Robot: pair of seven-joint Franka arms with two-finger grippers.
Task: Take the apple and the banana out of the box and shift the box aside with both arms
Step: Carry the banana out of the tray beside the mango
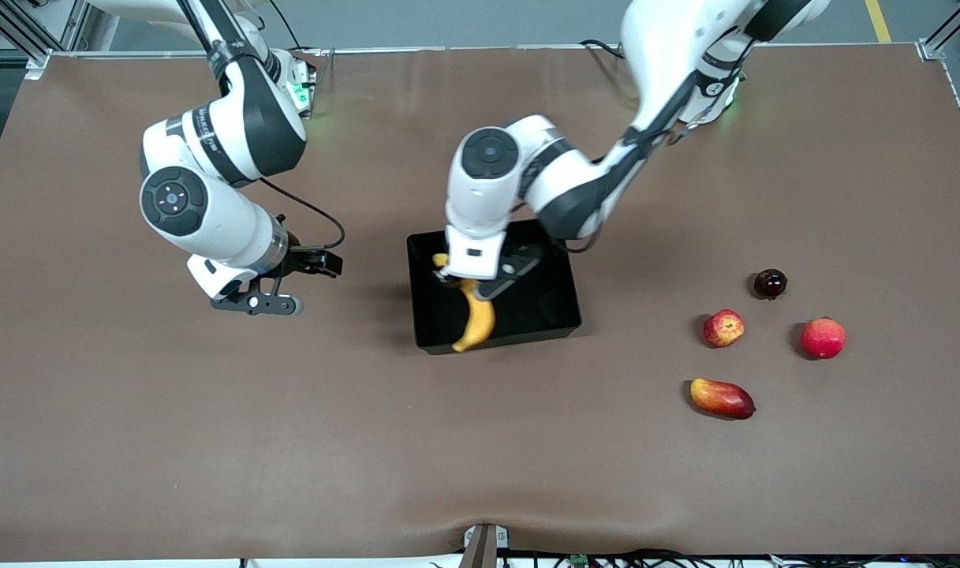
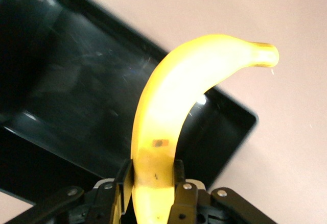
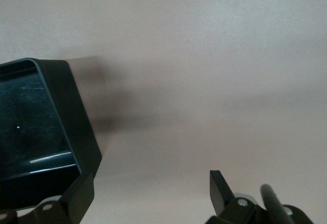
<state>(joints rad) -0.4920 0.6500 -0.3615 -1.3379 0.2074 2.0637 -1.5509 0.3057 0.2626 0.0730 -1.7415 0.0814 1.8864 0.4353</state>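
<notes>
Pinching banana over box, left gripper, right gripper spread, waiting beside box.

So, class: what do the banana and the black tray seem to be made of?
Banana: probably plastic, smooth, evenly yellow, held in the left hand. Tray: likely hard plastic, with a glossy, finely scratched inside. The right hand waits beside it.
</notes>
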